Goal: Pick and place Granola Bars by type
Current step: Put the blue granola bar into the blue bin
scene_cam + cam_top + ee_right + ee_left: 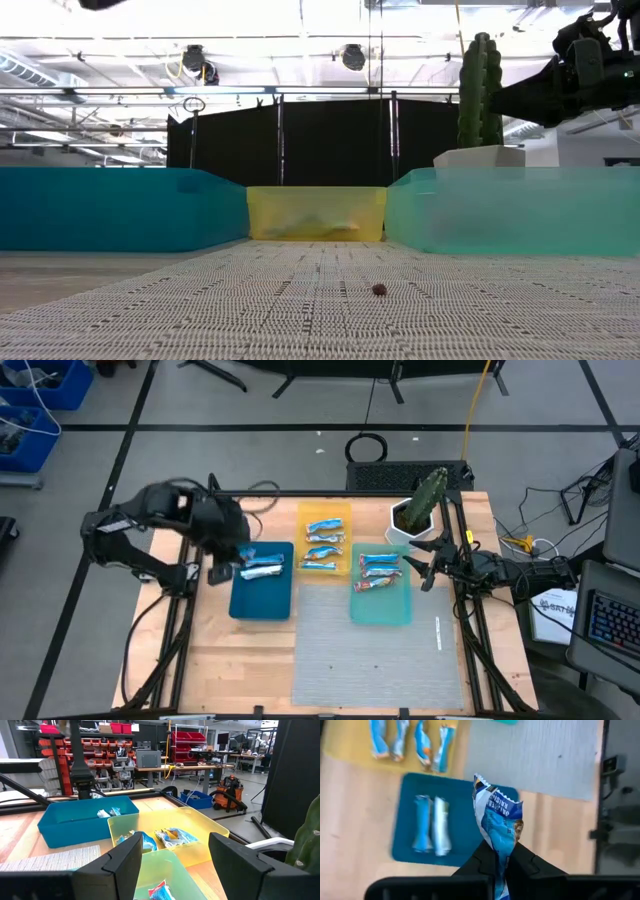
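A blue-and-white bar is pinched end-on in the left gripper, held above the blue tray, where two bars already lie side by side. Four bars are seen in the yellow tray, more in the teal tray (one reddish-brown). The right gripper is parked beside the teal tray, jaws part open, nothing held.
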You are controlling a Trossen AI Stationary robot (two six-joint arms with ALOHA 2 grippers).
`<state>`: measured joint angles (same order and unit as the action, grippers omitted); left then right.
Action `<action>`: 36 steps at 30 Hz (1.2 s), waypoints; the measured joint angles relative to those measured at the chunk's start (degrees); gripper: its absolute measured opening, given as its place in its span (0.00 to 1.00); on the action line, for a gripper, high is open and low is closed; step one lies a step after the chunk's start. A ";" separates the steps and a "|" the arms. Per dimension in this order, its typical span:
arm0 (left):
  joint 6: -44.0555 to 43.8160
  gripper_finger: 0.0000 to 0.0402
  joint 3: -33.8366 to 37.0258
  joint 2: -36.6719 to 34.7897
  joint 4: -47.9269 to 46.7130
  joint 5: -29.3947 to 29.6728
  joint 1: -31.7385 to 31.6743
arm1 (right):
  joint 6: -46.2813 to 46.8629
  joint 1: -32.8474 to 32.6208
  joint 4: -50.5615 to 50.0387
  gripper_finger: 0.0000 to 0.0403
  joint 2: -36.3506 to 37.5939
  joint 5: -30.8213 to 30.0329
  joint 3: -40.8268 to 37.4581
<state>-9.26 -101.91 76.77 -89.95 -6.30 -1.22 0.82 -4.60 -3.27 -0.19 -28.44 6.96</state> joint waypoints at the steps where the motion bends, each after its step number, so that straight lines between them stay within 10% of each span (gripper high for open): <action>1: 3.08 0.05 0.00 -0.28 -0.10 -0.10 -1.61 | 0.00 0.01 0.03 0.55 0.01 -0.01 0.00; 13: 27.77 0.04 4.16 2.57 0.34 4.13 -13.03 | 0.00 0.00 -0.01 0.55 0.02 -0.01 0.01; 36: 22.16 0.04 34.79 -1.80 21.49 3.18 -0.61 | 0.00 0.02 0.02 0.55 0.02 0.01 0.01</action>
<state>12.90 -67.12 74.97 -68.46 -3.13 -1.83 0.82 -4.59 -3.25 -0.16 -28.42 6.97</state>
